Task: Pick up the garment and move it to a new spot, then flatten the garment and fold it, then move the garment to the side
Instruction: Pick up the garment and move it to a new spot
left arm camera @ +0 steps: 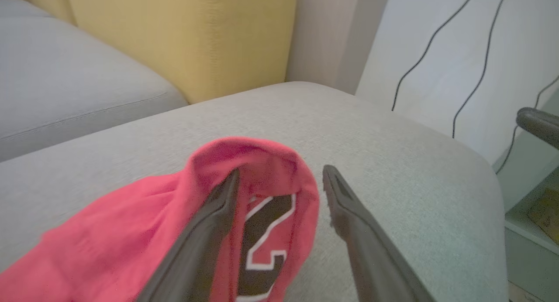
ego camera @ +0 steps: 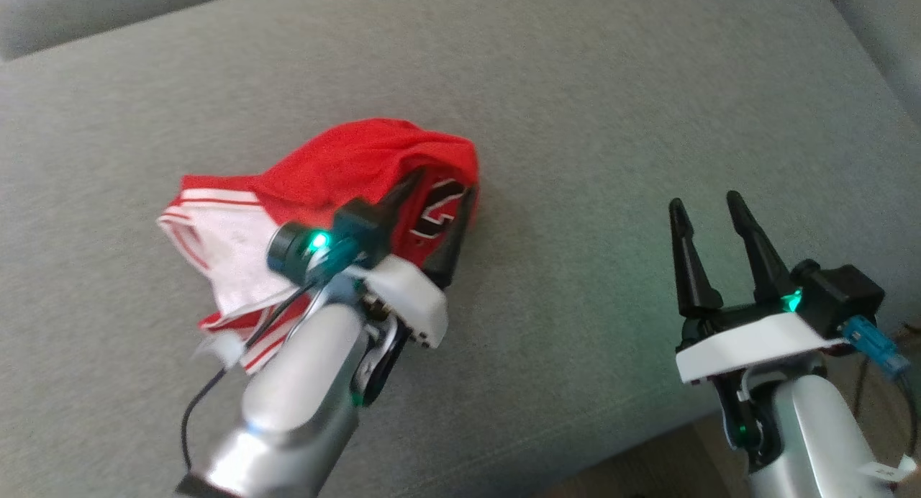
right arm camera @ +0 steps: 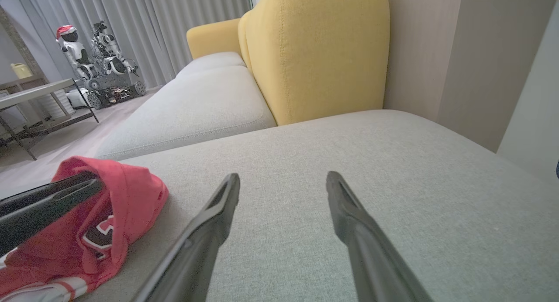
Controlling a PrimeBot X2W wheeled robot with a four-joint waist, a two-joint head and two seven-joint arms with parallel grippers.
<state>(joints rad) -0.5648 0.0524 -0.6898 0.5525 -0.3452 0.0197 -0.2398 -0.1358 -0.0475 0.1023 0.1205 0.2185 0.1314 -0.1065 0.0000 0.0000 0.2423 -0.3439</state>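
The garment [ego camera: 345, 160] is a red jersey with white trim and black numerals, lying crumpled on the grey sofa cushion [ego camera: 575, 88]. My left gripper [ego camera: 444, 183] stands open over its right end. In the left wrist view, one finger lies across the red garment [left arm camera: 131, 232] and the other sits over bare cushion just past its edge, so the left gripper [left arm camera: 281, 171] pinches nothing. My right gripper [ego camera: 705, 200] is open and holds nothing, well to the right of the garment. In its own wrist view the right gripper [right arm camera: 284, 176] hovers over bare cushion, with the garment [right arm camera: 126, 184] at lower left.
A yellow backrest [right arm camera: 314, 49] rises behind the cushion, and a second grey seat [right arm camera: 196, 105] extends to the left. The cushion's front edge and floor [ego camera: 647, 469] show at lower right. Across the room stand a low table [right arm camera: 35, 92] and another robot [right arm camera: 96, 57].
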